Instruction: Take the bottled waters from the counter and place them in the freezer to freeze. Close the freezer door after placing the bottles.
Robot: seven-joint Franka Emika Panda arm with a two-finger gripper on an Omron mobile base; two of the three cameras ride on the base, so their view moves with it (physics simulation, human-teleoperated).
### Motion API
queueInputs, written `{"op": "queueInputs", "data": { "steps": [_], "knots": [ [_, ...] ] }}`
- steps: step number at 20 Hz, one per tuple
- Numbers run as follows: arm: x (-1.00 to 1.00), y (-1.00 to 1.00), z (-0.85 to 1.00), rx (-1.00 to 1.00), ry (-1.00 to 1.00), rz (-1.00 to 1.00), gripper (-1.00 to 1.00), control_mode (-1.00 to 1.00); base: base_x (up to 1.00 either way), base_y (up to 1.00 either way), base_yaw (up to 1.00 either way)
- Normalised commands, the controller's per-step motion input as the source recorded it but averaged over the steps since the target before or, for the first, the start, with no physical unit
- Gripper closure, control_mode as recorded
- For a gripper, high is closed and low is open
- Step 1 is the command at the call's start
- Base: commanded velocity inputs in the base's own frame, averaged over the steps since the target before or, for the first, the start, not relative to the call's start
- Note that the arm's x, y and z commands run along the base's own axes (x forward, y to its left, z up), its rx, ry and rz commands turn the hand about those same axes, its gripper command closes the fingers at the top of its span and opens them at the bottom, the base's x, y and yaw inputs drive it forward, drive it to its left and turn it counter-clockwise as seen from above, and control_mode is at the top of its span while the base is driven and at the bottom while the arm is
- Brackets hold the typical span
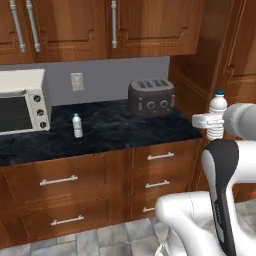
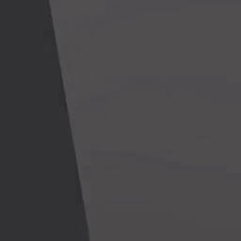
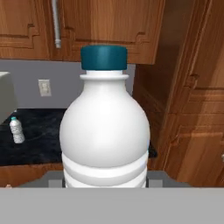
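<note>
A robot arm's pincer [image 1: 216,121] grips one of two bottled waters [image 1: 217,116] upright around its ribbed lower body, lifted clear of the black marble tabletop [image 1: 120,129] and hanging just past its right end, in front of the tall wooden cabinetry. In the hand view the carried bottle [image 3: 105,131] looms close, teal cap on top, the jaws closed against its sides at the bottom edge. The second bottle [image 1: 77,125] stands alone on the tabletop, well to the left, between the white microwave [image 1: 22,102] and the dark toaster [image 1: 151,97]. The step in hand appears to be the carry of the first bottle toward the freezer; the flat grey surface [image 2: 155,122] across the right base view may be a door of the refrigerator, though which one cannot be told. The next move likely calls for turning the arm and base toward the freezer compartment and keeping the bottle upright on the way to a shelf, with the other bottle and the door's closing yet to come.
</note>
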Motion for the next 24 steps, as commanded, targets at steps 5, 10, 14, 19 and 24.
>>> {"op": "queueInputs", "data": {
  "steps": [5, 10, 14, 19, 24],
  "knots": [
    [0.00, 0.00, 0.00, 0.00, 0.00, 0.00, 1.00, 1.00, 0.20, 0.07, 0.84],
    [0.00, 0.00, 0.00, 0.00, 0.00, 0.00, 1.00, 1.00, 0.27, 0.06, 0.82],
    [0.00, 0.00, 0.00, 0.00, 0.00, 0.00, 1.00, 1.00, 0.50, 0.00, 0.84],
    [0.00, 0.00, 0.00, 0.00, 0.00, 0.00, 1.00, 1.00, 0.52, 0.00, 0.85],
    [0.00, 0.00, 0.00, 0.00, 0.00, 0.00, 1.00, 1.00, 0.48, 0.00, 0.85]
  ]
}}
